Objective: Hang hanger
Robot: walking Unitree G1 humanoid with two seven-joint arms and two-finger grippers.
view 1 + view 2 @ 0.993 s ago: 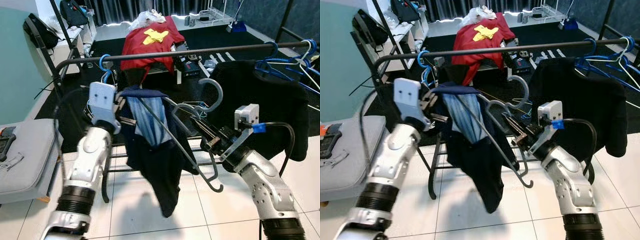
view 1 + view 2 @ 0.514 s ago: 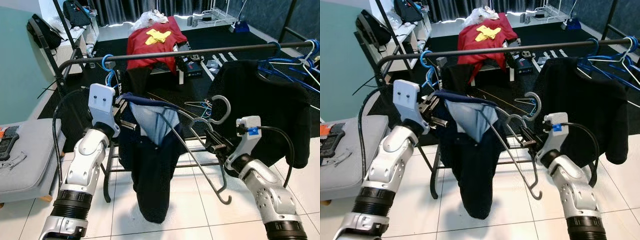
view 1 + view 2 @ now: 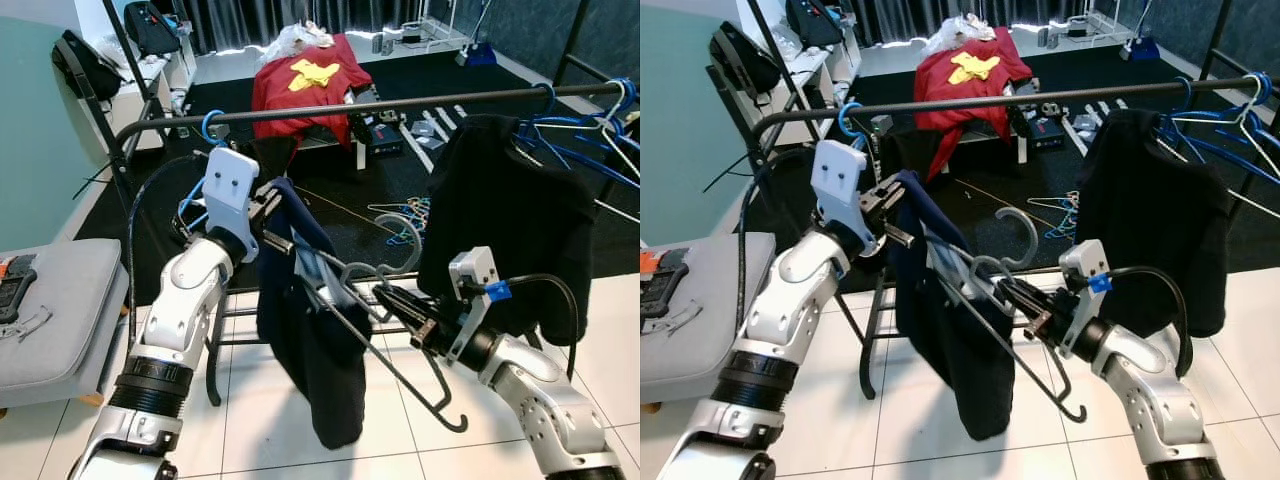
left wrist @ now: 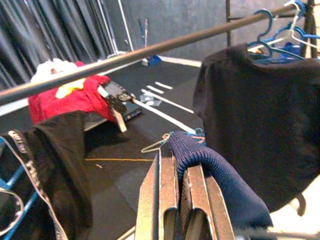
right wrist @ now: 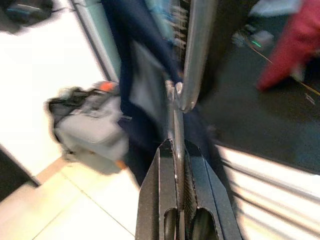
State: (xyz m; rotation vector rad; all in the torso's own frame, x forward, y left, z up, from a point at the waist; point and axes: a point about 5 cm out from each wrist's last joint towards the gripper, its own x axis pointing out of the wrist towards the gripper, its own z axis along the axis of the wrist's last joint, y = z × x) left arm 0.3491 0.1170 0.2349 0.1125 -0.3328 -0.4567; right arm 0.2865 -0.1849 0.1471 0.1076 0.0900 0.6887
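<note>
Grey metal wire hanger [image 3: 385,300] is sitting pinched in my right gripper [image 3: 395,302], below the black rail [image 3: 400,104] at twelve o'clock; my left gripper [image 3: 268,210] is clamping the navy cloth garment [image 3: 305,340], keeping it draped.

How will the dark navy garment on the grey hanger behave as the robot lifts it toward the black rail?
The dark navy garment is probably floppy: it droops in long folds below the grey metal hanger. It looks light, since the left gripper holds a pinched fold. It may slide, being bunched toward one end while the right gripper clamps the wire.
</note>
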